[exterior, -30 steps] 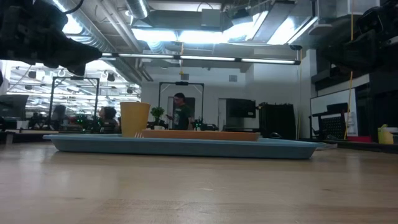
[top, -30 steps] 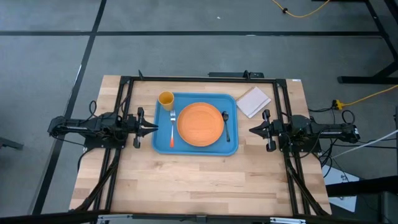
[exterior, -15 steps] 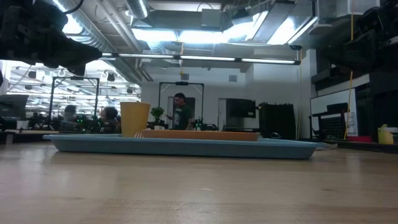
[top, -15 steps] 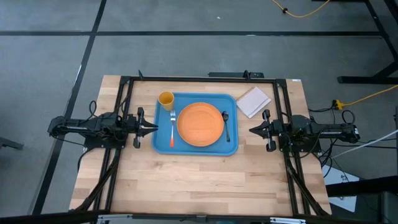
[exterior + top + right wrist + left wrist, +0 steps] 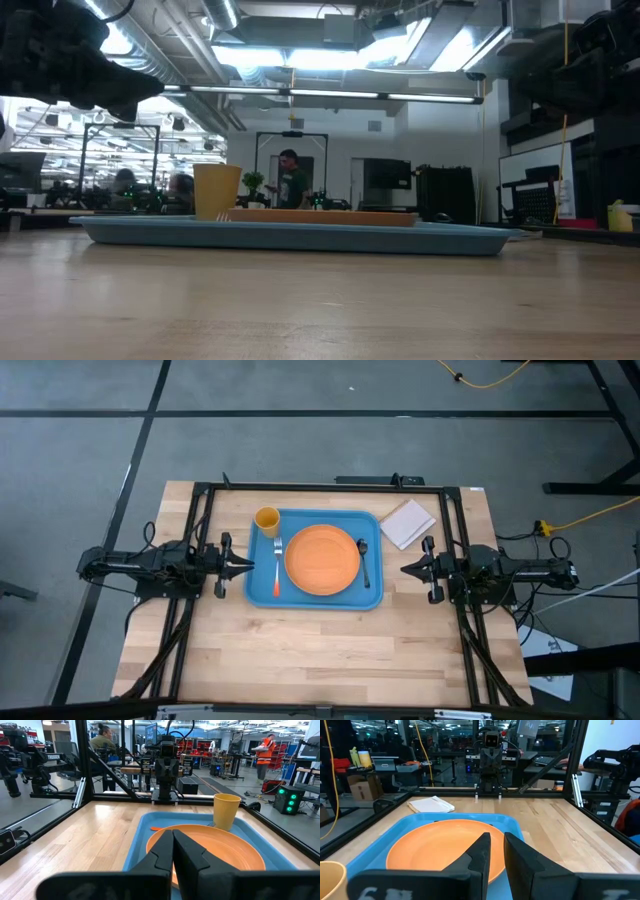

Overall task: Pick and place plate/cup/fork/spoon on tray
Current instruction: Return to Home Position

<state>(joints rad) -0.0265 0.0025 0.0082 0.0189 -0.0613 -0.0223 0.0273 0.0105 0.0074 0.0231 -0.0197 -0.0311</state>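
The wooden desk [image 5: 330, 650] carries a black frame along its edges, and the two dark arms lie low along its left and right sides, facing each other across the middle.

The left end effector [image 5: 248, 566] hovers just off the left rim of the tray. Its fingers [image 5: 481, 852] are narrow, with only a thin slit between them, and they hold nothing. The right end effector [image 5: 405, 569] sits a little off the right rim. Its fingers [image 5: 162, 851] are pressed together and are also empty.

The light-blue tray [image 5: 320, 601] lies flat at the middle of the desk, between the two arms and closer to the far edge.

The round orange plate [image 5: 322, 560] lies flat in the centre of the tray and takes up most of its depth.

A white folded cloth [image 5: 408, 523] rests on the bare wood just beyond the tray's far right corner, turned at an angle to the desk edge.

The yellow-orange cup [image 5: 267, 520] stands upright in the tray's far left corner, close to the plate's rim, with its mouth up.

The fork [image 5: 277, 565] lies on the tray floor in the strip between the plate and the left rim. Its silver tines point toward the cup and its orange-red handle points toward the near edge.

The dark spoon [image 5: 364, 560] lies in the matching strip between the plate and the right rim, with its bowl at the far end and its thin handle running toward the near edge.

In the room behind the desk, a person [image 5: 290, 180] stands far off.
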